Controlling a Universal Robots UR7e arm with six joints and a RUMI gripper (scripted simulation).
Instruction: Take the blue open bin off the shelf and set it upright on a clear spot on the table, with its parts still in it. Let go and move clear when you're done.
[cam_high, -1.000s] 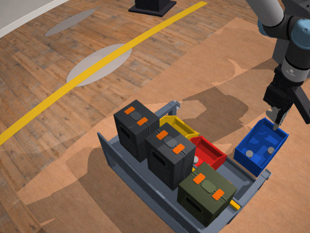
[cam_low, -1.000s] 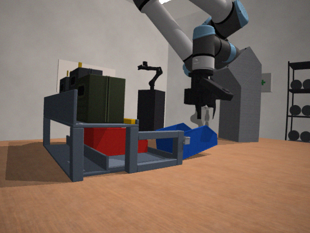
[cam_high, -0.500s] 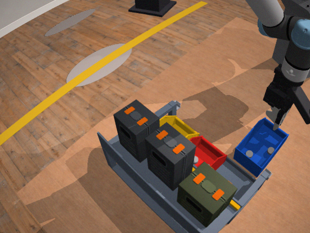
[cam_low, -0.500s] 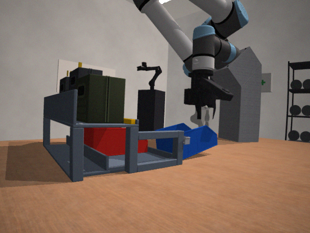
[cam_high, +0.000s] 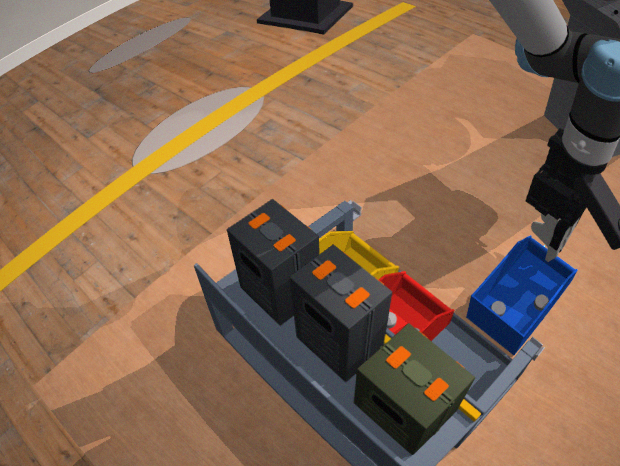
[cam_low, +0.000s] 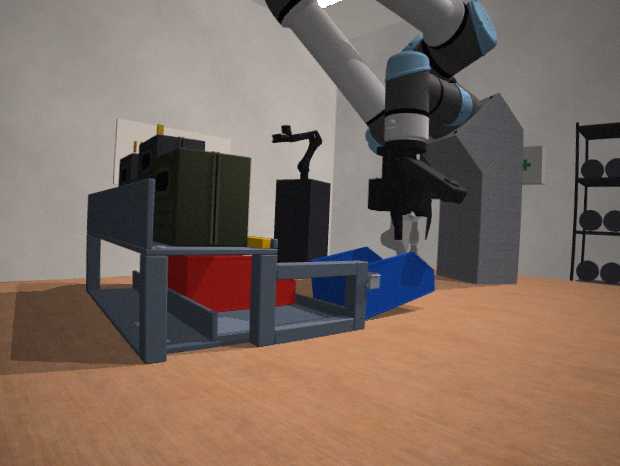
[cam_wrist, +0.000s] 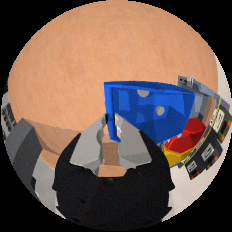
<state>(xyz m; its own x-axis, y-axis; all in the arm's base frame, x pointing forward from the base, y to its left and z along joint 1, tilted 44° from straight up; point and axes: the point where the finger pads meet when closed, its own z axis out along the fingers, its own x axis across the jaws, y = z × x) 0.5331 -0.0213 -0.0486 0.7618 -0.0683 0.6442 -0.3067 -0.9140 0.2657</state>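
The blue open bin is outside the grey shelf, just past its right end. It is tilted, with its far wall raised and its near end low by the shelf's corner post. Two grey round parts lie inside it. My gripper is shut on the bin's far wall, with one finger inside and one outside. The wooden table lies under the bin.
The shelf's lower level holds a red bin and a yellow bin. Two black cases and a green case stand on its top. The arm's grey pedestal stands behind.
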